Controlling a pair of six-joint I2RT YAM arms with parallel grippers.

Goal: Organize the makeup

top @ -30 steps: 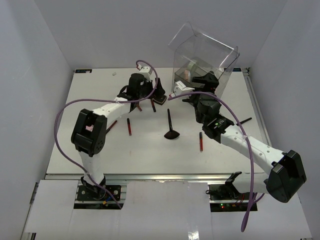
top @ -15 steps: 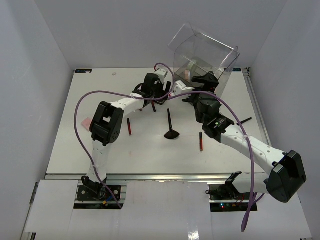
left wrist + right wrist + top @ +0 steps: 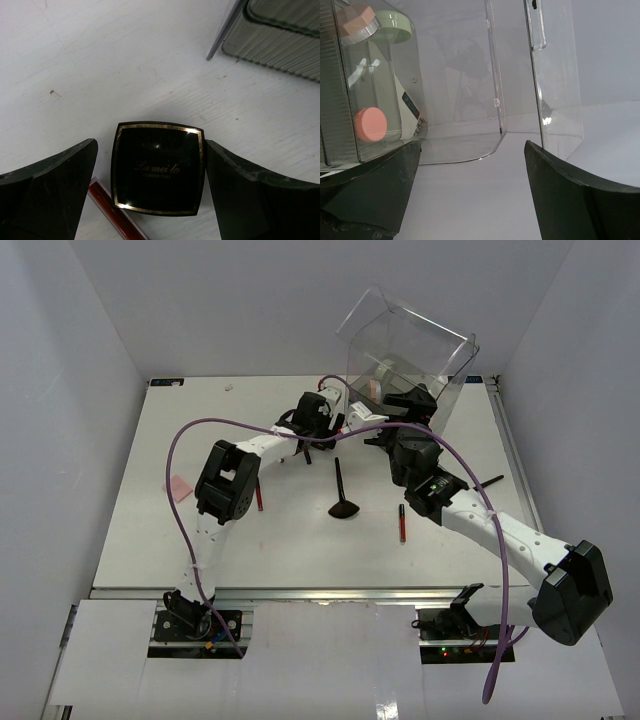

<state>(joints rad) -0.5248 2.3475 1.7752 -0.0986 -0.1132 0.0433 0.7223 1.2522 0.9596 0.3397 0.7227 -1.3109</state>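
Starting at the far left of the table (image 3: 150, 540), a pink puff (image 3: 178, 487) lies alone, well apart from everything else and not yet sorted. Further in, a dark-red pencil (image 3: 258, 495) lies loose beside the left arm.

Next, the left fingers (image 3: 50, 195) hang spread wide over a square black compact (image 3: 158, 167), one on each side of it and the right one up against its edge. That straddle looks like the set-up for a pinch across its flat sides. Another pencil end (image 3: 112, 210) pokes out just beside the compact's near corner, close enough to get caught in the closing.

Toward the middle, a fan brush (image 3: 343, 502) lies with its head nearest the arms, and a second pencil (image 3: 402, 523) lies just right of it.

Beyond these, the right fingers (image 3: 570, 200) are also spread wide and hold nothing that I can make out. They face into the clear box (image 3: 410, 350), which stands at the back right. Pink-lidded jars (image 3: 370, 123) sit behind its wall, so it seems to be where the makeup goes.

At the far right, a thin black brush (image 3: 487, 482) lies near the table's edge.
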